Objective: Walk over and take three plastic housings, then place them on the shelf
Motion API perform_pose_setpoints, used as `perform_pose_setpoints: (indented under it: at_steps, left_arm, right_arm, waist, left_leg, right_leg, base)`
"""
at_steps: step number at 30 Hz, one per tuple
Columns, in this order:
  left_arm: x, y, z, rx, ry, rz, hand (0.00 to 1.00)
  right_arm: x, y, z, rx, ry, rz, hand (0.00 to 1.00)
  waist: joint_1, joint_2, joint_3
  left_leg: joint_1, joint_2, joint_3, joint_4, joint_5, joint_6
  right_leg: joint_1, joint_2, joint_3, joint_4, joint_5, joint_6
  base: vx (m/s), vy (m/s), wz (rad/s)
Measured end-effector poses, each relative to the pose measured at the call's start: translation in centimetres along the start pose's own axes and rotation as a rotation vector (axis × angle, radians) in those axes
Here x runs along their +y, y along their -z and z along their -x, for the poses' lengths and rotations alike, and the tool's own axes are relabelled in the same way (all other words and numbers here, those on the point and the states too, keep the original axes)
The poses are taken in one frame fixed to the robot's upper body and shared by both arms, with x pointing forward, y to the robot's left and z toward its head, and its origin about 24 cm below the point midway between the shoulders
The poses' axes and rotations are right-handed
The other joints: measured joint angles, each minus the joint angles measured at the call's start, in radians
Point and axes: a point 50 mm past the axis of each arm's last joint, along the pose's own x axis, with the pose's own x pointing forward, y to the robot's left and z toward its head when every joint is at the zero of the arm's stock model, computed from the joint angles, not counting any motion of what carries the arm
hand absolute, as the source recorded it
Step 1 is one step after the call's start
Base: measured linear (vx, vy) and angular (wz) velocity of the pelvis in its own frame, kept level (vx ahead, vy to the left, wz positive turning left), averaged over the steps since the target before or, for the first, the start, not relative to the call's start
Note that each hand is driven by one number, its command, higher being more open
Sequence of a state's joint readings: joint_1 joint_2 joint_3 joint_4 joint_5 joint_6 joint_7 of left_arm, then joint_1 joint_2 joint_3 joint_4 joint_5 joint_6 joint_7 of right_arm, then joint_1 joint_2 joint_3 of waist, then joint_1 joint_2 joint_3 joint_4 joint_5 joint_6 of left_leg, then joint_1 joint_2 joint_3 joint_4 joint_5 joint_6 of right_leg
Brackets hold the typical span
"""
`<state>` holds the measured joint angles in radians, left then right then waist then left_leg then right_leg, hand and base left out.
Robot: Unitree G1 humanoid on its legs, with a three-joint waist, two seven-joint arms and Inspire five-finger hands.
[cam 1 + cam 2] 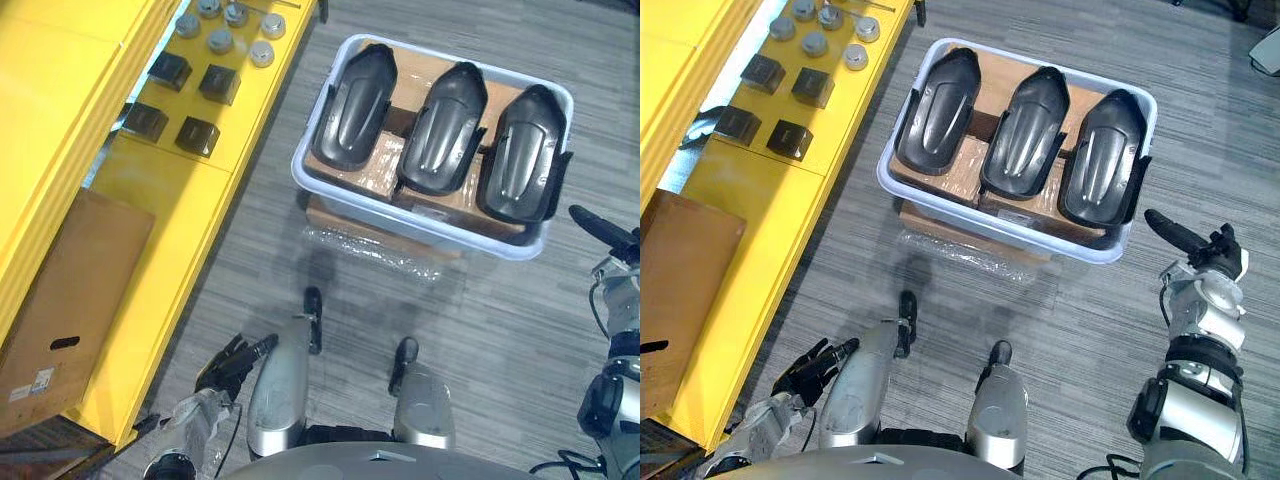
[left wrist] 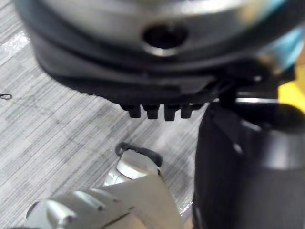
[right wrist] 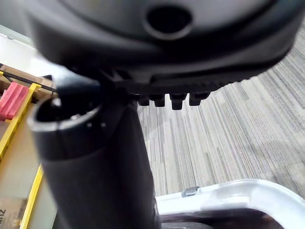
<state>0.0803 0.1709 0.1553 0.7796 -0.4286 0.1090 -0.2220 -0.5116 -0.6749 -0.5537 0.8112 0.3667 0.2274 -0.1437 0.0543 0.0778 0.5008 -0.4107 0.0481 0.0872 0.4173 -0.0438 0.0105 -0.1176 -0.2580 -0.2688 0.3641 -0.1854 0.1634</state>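
Closest in, low on the left side, the dark left hand (image 1: 812, 368) hangs beside the robot with its fingers loosely spread and nothing in them. On the right side the dark right hand (image 1: 1205, 255) is held out over the grey striped carpet floor (image 1: 1090, 320). One digit is stretched straight toward the tub and the rest are relaxed, grasping nothing. Ahead of both hands and close to the right hand's outstretched digit stands a pale white plastic tub (image 1: 980, 220) with rounded corners. It rests on a low brown carton wrapped in clear film (image 1: 372, 250), which sits on the floor. Inside the tub lie the three black plastic housings, side by side in one row, each a long, rounded, glossy shell: the left housing (image 1: 938, 110), the middle housing (image 1: 1025, 130) and the right housing (image 1: 1102, 165). They lie on flat brown cardboard boxes (image 1: 985, 75) that line the tub, and neighbouring housings come close together at their flared near ends. Just left of the tub runs the long yellow shelf (image 1: 190, 230). On its far part stand four small black square blocks (image 1: 218, 83) in two pairs, and beyond them a cluster of grey round discs (image 1: 220, 40). Nearer, a brown cardboard box (image 1: 75, 290) with a slot cut in it stands on the shelf's near part.
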Motion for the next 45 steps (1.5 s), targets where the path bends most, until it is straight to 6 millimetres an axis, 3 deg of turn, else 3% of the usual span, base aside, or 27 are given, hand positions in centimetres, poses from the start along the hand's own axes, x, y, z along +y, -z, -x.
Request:
perform_pose_setpoints:
  at_steps: [3, 9, 12, 17, 20, 21, 25, 28, 33, 40, 45]
  left_arm:
    - [-0.4, 0.0, -0.1, -0.005, 0.012, 0.022, 1.0]
    - [-2.0, -0.1, -0.7, -0.019, 0.061, 0.09, 1.0]
    - [-2.8, -0.2, -0.9, -0.027, 0.083, 0.116, 1.0]
    - [-3.5, -0.6, -1.2, -0.042, 0.119, 0.132, 1.0]
    - [-3.6, -0.6, -1.2, -0.047, 0.136, 0.153, 1.0]
    - [-3.7, -0.7, -1.1, -0.051, 0.142, 0.153, 1.0]
    - [-3.8, -0.8, -1.2, -0.06, 0.155, 0.157, 1.0]
    - [-3.9, -1.0, -1.2, -0.068, 0.168, 0.178, 1.0]
    - [-4.0, -1.0, -1.2, -0.067, 0.162, 0.189, 1.0]
    - [-4.0, -1.0, -1.4, -0.067, 0.15, 0.189, 1.0]
    - [-3.9, -0.9, -1.4, -0.079, 0.126, 0.183, 1.0]
  right_arm:
    - [1.0, -2.1, -0.2, -0.028, -0.019, 0.018, 1.0]
    - [2.6, -9.9, 0.4, -0.24, -0.034, 0.103, 1.0]
    - [4.2, -12.3, 0.9, -0.292, -0.067, 0.113, 1.0]
    - [6.1, -13.6, 1.4, -0.285, -0.098, 0.176, 1.0]
    - [6.6, -13.1, 1.2, -0.219, -0.103, 0.255, 1.0]
    - [6.8, -12.6, 1.1, -0.177, -0.112, 0.281, 0.0]
    - [7.0, -11.6, 0.8, -0.082, -0.128, 0.345, 0.0]
    - [5.1, -13.0, 0.7, -0.081, -0.066, 0.38, 0.0]
    - [4.2, -13.7, 0.7, -0.063, -0.017, 0.415, 0.0]
    - [5.1, -13.0, 0.6, -0.067, -0.011, 0.424, 0.0]
    - [6.3, -10.3, 0.2, -0.035, 0.027, 0.403, 0.0]
  waist:
    - [0.001, 0.005, 0.002]
    - [0.017, 0.029, 0.012]
    - [0.011, 0.03, 0.015]
    - [0.013, 0.029, 0.015]
    - [0.018, 0.03, 0.015]
    - [0.021, 0.03, 0.015]
    - [0.024, 0.03, 0.015]
    - [0.024, 0.03, 0.015]
    - [0.02, 0.029, 0.016]
    - [0.023, 0.024, 0.017]
    - [0.024, 0.016, 0.017]
  left_leg:
    - [-0.027, 0.0, 0.006, -0.002, 0.011, -0.003]
    - [-0.087, -0.017, 0.027, 0.001, 0.036, 0.006]
    - [-0.126, -0.019, 0.023, 0.039, 0.038, 0.006]
    - [-0.169, -0.02, 0.021, 0.072, 0.034, 0.0]
    - [-0.196, -0.02, 0.02, 0.091, 0.033, -0.001]
    - [-0.205, -0.02, 0.018, 0.098, 0.033, -0.001]
    - [-0.228, -0.021, 0.017, 0.109, 0.033, -0.002]
    - [-0.252, -0.023, 0.016, 0.111, 0.035, 0.001]
    - [-0.252, -0.024, 0.017, 0.091, 0.048, -0.007]
    - [-0.236, -0.022, 0.012, 0.067, 0.069, -0.007]
    - [-0.17, -0.02, 0.003, 0.052, 0.066, -0.008]
  right_leg:
    - [-0.056, -0.01, 0.009, 0.052, -0.016, -0.003]
    - [-0.186, -0.056, 0.034, 0.199, -0.076, -0.009]
    - [-0.238, -0.074, 0.033, 0.277, -0.108, -0.016]
    - [-0.298, -0.092, 0.042, 0.351, -0.145, -0.027]
    - [-0.331, -0.097, 0.047, 0.387, -0.16, -0.031]
    - [-0.34, -0.099, 0.047, 0.396, -0.163, -0.034]
    - [-0.366, -0.104, 0.051, 0.42, -0.169, -0.035]
    - [-0.393, -0.107, 0.054, 0.43, -0.169, -0.035]
    - [-0.406, -0.108, 0.055, 0.436, -0.168, -0.035]
    - [-0.395, -0.105, 0.048, 0.432, -0.168, -0.037]
    - [-0.305, -0.096, 0.023, 0.391, -0.165, -0.036]
  base:
    - [-0.07, -0.026, -0.02]
    - [-0.04, -0.036, 0.0]
    - [-0.02, -0.055, 0.12]
    - [-0.03, -0.045, 0.04]
    - [-0.04, -0.032, 0.03]
    - [-0.04, -0.025, 0.06]
    - [-0.04, -0.005, 0.02]
    - [-0.03, 0.011, 0.03]
    - [0.0, 0.0, 0.0]
    - [0.0, -0.029, 0.02]
    - [0.02, -0.012, 0.03]
